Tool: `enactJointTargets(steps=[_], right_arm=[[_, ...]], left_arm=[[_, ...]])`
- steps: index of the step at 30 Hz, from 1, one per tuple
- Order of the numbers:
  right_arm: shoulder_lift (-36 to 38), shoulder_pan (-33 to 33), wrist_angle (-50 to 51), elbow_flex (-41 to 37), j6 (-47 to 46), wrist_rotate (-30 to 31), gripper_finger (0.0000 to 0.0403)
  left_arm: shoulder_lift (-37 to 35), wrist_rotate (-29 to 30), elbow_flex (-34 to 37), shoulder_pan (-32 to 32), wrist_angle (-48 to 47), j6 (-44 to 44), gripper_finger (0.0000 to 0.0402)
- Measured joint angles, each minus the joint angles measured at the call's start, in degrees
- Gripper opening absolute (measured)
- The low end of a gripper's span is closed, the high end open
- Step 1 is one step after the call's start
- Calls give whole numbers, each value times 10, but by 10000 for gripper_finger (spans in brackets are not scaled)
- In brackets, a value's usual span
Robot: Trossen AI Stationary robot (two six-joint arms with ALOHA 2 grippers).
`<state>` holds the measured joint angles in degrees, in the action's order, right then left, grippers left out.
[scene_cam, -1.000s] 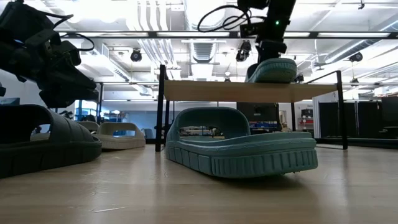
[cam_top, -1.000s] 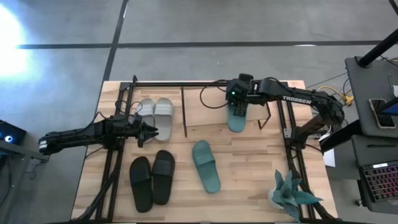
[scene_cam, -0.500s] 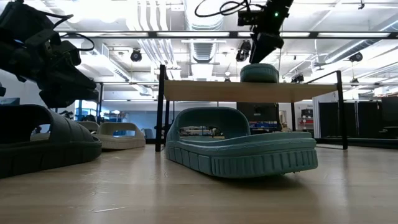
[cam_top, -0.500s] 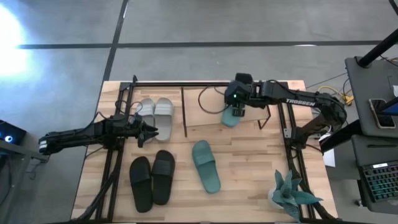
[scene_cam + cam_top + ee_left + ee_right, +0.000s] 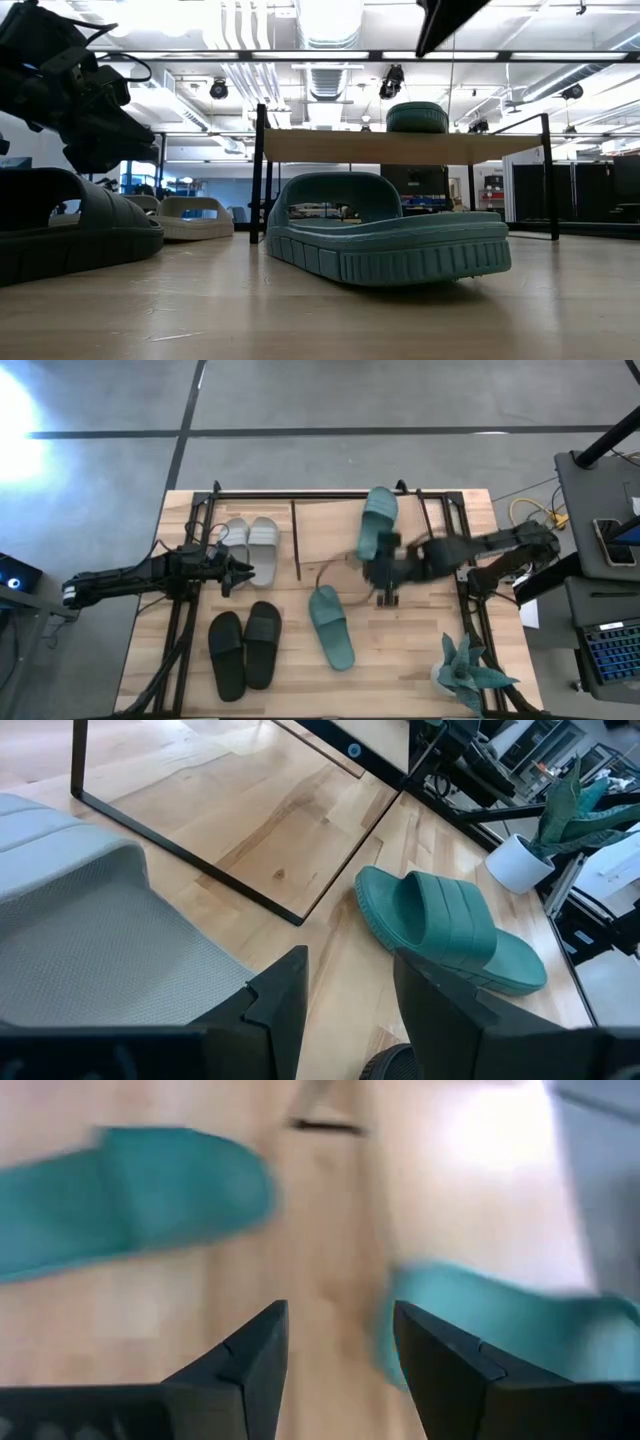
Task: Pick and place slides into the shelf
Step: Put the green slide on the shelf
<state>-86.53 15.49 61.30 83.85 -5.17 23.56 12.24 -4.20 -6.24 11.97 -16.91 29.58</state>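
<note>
The right gripper (image 5: 385, 572) hangs over the middle of the table (image 5: 400, 660), fingers (image 5: 440, 1370) spread apart with nothing between them. At its 12 o'clock one teal slide (image 5: 378, 523) lies on the shelf (image 5: 400, 146), near the back rail; the low view shows it resting on the plank top. At the gripper's 7 o'clock the second teal slide (image 5: 331, 626) lies flat on the table. The left gripper (image 5: 240, 572) waits at the table's 9 o'clock side, fingers (image 5: 285, 1000) parted and empty, just beside the light grey pair (image 5: 251, 542). The black pair (image 5: 244, 648) sits at the left gripper's 6 o'clock.
</note>
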Motion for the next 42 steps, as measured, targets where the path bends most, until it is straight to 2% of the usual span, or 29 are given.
enactJointTargets(steps=[4,7,12,18,22,25,34,42], right_arm=[[-54,83,-43,0,0,0,173],[-96,113,-66,0,-20,1,173],[-166,120,-131,0,-64,8,174],[-237,120,-219,4,-52,16,173],[-271,120,-219,18,-60,102,174],[-286,119,-228,33,-70,136,174],[-289,119,-239,25,-81,136,174],[-289,107,-256,-18,-64,133,174]], left_arm=[[1,0,0,0,0,0,135],[0,0,0,0,0,0,135],[0,0,0,0,0,0,135],[1,0,0,0,0,0,135],[1,0,0,0,0,0,135],[0,0,0,0,0,0,135],[1,0,0,0,1,0,135],[0,0,0,0,0,0,135]])
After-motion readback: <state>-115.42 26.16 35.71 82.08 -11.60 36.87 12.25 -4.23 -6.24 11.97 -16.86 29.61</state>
